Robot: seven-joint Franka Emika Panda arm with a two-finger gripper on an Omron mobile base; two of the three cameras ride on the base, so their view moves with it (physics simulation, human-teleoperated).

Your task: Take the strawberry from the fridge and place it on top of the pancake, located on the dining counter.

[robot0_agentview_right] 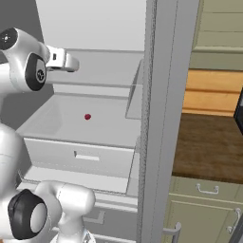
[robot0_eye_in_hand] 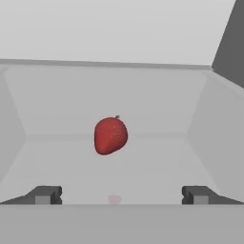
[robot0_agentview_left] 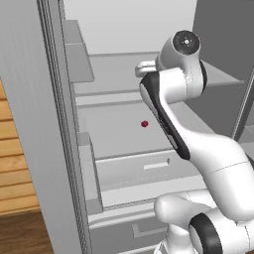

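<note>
Strawberry [robot0_eye_in_hand: 110, 136] lay alone on the clear shelf above a white bin inside the open fridge [robot0_agentview_left: 124, 144], a single dark red berry seen small in both base views [robot0_agentview_left: 144, 124] [robot0_agentview_right: 87, 116]. One white arm reached into the fridge above the bin. In the hand view the tool [robot0_eye_in_hand: 121, 195] faced the berry with its two dark fingertips [robot0_eye_in_hand: 45, 194] spread wide apart, clamped on nothing. One slot handle marked the bin's front, and two fridge doors stood swung open.

Base views flank arm, sharing open fridge [robot0_agentview_left: 124, 144] interior | hand view close (facing strawberry [robot0_eye_in_hand: 110, 136])
</note>
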